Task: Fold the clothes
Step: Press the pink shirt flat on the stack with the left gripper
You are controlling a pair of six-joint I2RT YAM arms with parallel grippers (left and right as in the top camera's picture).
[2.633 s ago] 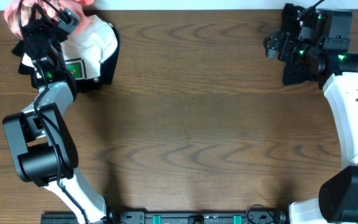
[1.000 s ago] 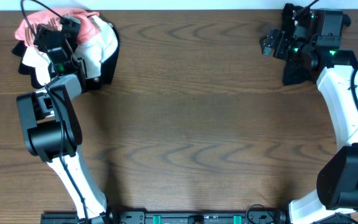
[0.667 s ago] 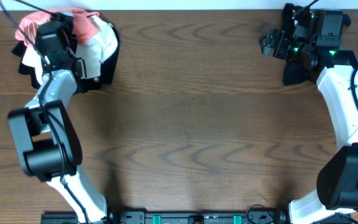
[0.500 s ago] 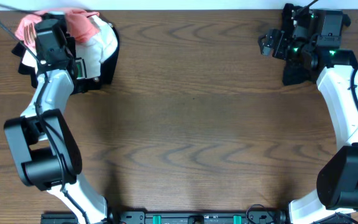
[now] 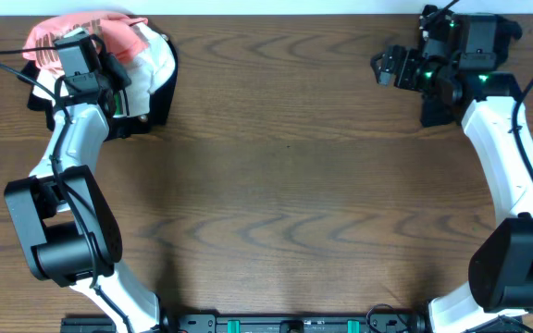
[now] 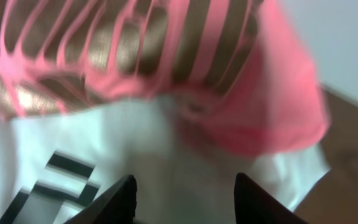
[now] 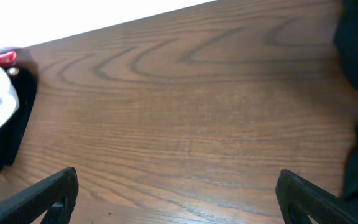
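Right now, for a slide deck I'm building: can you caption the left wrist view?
Left gripper, jaws open, poised over a salmon-pink striped T-shirt overlapping a white garment.

Overhead top-down; L-wrist close on clothes [image 6: 229,118]

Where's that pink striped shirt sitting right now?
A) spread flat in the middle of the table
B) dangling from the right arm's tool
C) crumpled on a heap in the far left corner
C: the pink shirt lies bunched on a white garment in the far left corner of the table, with the left tool open just above it; the right tool is open and empty.
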